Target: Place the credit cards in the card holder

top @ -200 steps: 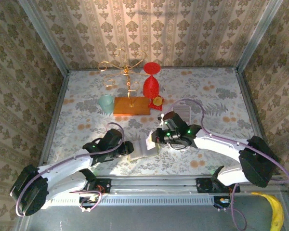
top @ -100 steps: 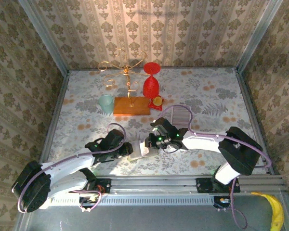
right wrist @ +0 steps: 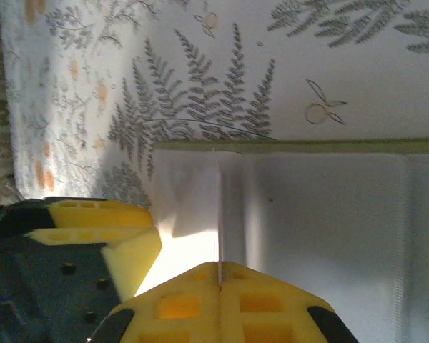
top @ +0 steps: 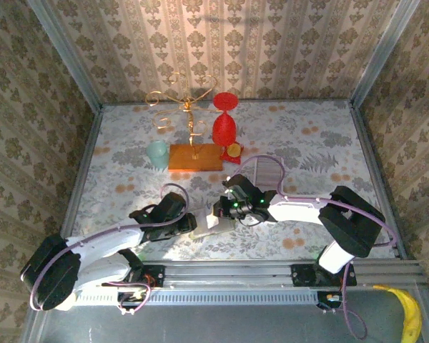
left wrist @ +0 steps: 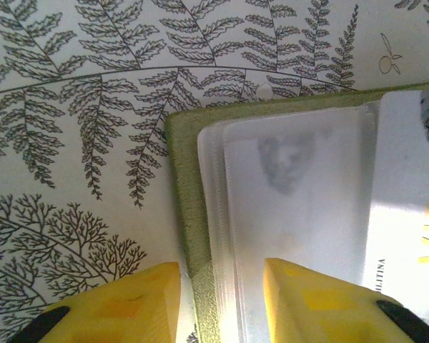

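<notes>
Rev: Backdrop and surface?

Ann: Damask wallpaper on three sides, and a table [top: 307,143] under a fern-and-flower print cloth.

Rev: Where's the card?

Ann: One whitish credit card [right wrist: 219,207] is seen edge-on in the right wrist view. It stands upright over the card holder [left wrist: 182,186] at the near middle of the table. The right gripper [right wrist: 219,282] has its jaws together, pinching the card's upper edge.

Rev: Any text?

Ann: In the left wrist view the card face is at the right edge. It has small dark print reading "LTINA", with the start of the word hidden. Big yellow letters are cut off by the frame and not readable.

Rev: And the holder?

Ann: It's a green cover lying open and flat, with a stack of clear plastic sleeves [left wrist: 293,214] on it. A faint grey smudge shows through the top sleeve, and I can't tell what is inside. I also can't tell whether the card is into a sleeve yet.

Rev: Left side?

Ann: The left gripper [left wrist: 218,270] has its jaws apart, straddling the holder's left edge. One finger is on the cloth beside the green cover and the other is over the sleeves. A sliver of cloth shows between the outer finger and the cover.

Rev: Other stuff?

Ann: Well apart, toward the back, there's a teal cup [top: 157,153] whose contents aren't visible. Next to it are a gold wire stand [top: 189,107] on a wooden base [top: 194,157] and a red goblet [top: 224,125]. A banana [top: 409,314] lies off the table at the near right.
</notes>
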Motion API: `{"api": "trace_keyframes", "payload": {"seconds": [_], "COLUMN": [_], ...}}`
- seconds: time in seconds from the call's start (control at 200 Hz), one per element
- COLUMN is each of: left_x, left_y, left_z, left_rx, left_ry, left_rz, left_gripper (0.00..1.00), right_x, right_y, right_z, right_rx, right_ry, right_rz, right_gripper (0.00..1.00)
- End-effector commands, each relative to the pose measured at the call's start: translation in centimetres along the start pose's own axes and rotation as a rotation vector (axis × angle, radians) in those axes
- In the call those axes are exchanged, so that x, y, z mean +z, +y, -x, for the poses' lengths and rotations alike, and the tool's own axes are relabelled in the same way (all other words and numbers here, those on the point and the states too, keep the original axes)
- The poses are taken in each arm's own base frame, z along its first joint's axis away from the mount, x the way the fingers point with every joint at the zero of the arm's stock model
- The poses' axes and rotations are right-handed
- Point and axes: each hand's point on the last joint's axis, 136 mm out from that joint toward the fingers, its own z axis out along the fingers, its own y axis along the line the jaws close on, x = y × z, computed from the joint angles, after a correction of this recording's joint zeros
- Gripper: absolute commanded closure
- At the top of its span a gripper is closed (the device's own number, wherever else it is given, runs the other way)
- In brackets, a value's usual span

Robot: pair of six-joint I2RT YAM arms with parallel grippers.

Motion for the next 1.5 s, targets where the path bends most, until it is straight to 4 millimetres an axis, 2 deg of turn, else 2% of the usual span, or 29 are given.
{"api": "trace_keyframes", "payload": {"seconds": [0.0, 0.265, 0.425, 0.645, 0.76, 0.875, 1.095, 1.495], "left_x": [0.3, 0.3, 0.4, 0.5, 0.5, 0.5, 0.7, 0.9], "left_y": [0.0, -0.1, 0.0, 0.1, 0.0, 0.0, 0.0, 0.1], "left_z": [-0.3, -0.3, -0.3, -0.4, -0.5, -0.4, -0.5, -0.7], "left_rx": [-0.001, -0.002, -0.002, 0.0, 0.001, 0.002, 0.003, 0.001], "left_ry": [0.007, 0.006, 0.008, 0.011, 0.011, 0.012, 0.017, 0.024], "left_rz": [0.001, -0.002, 0.0, 0.002, 0.001, 0.001, 0.003, 0.007], "left_gripper": [0.67, 0.68, 0.69, 0.7, 0.7, 0.69, 0.7, 0.71], "right_x": [0.4, 0.8, 1.0, -1.4, -1.8, -1.1, 0.2, 0.8], "right_y": [0.5, 0.2, -1.1, -0.6, -1.2, -1.5, -0.7, 0.3], "right_z": [0.2, -0.8, -1.5, 0.0, 0.3, 0.1, -0.2, -0.6], "right_rx": [0.031, 0.048, 0.064, 0.015, 0.02, 0.039, 0.058, 0.082], "right_ry": [-0.01, 0.024, 0.043, -0.066, -0.094, -0.085, -0.05, -0.033], "right_rz": [0.039, 0.035, -0.017, -0.025, -0.045, -0.036, 0.009, 0.066], "right_gripper": [1.0, 1.0, 1.0, 1.0, 1.0, 1.0, 1.0, 1.0]}}
